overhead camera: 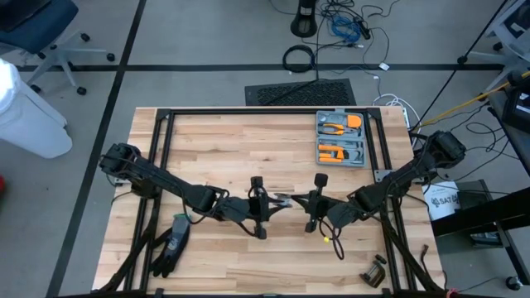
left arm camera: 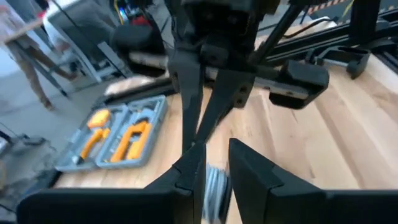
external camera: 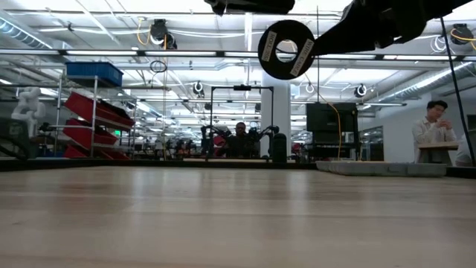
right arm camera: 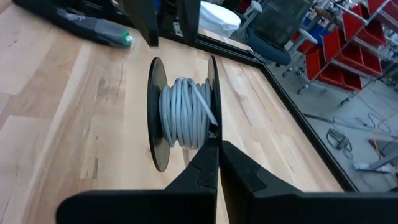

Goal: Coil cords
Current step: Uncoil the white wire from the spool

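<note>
The cord point(right arm camera: 183, 112) is grey-white and wound on a small black spool with two round flanges point(external camera: 286, 50). The spool is held high above the table's middle point(overhead camera: 283, 200), one flat face toward the near edge. My left gripper point(left arm camera: 217, 165) comes from the table's left, with its part-open fingers empty, just above the spool. My right gripper point(right arm camera: 217, 146) comes from the right and is shut at the rim of one flange. A loose strand point(right arm camera: 205, 102) runs slanting across the winding toward its fingertips. My left gripper has the spool close to its two fingers point(left arm camera: 186, 174), but not between them. The fingers do not hide the flanges. The spool is lifted clear of the table. My right gripper's shut fingertips point(right arm camera: 208, 158) meet at one flange's rim point(right arm camera: 213, 127), where the loose strand ends. Whether they pinch the strand or the rim, I cannot tell.
A grey case of orange tools point(overhead camera: 341, 138) lies at the far right. A dark bundle with a green tip point(overhead camera: 170, 244) lies near the front left. A small dark part point(overhead camera: 374, 271) lies at the front right. A person point(external camera: 435, 123) stands beyond the table.
</note>
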Robot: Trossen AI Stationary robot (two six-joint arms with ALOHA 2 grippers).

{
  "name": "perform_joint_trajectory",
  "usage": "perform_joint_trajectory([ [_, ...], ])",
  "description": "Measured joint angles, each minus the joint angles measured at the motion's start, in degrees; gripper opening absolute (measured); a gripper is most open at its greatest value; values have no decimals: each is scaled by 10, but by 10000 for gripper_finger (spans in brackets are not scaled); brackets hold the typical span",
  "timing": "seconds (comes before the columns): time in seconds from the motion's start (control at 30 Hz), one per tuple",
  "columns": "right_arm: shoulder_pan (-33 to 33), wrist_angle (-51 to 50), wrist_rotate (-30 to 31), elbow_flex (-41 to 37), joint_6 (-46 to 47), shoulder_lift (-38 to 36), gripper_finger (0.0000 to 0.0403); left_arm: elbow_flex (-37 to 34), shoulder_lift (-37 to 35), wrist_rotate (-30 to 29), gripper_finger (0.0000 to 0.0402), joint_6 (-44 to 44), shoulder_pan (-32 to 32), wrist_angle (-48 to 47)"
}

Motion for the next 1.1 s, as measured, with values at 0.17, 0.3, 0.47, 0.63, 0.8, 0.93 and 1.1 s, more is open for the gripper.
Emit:
perform_joint_trajectory([
  [0.17,-8,0,0,0,25,0,0,8,2,-27,75,48,0,-7],
  [0.3,-14,1,-1,0,39,0,0,9,2,-44,75,65,4,-28],
  [0.47,-23,1,-17,0,48,0,0,9,2,-48,75,65,13,-45],
  [0.63,-36,1,-38,0,51,0,0,9,2,-42,75,66,16,-46],
  [0.8,-43,-1,-45,0,60,0,0,9,12,-36,75,68,23,-51],
  [0.93,-45,-3,-45,0,62,0,0,9,26,-54,75,93,24,-49],
  [1.1,-45,-2,-44,0,64,0,0,9,39,-98,75,123,21,-50],
])
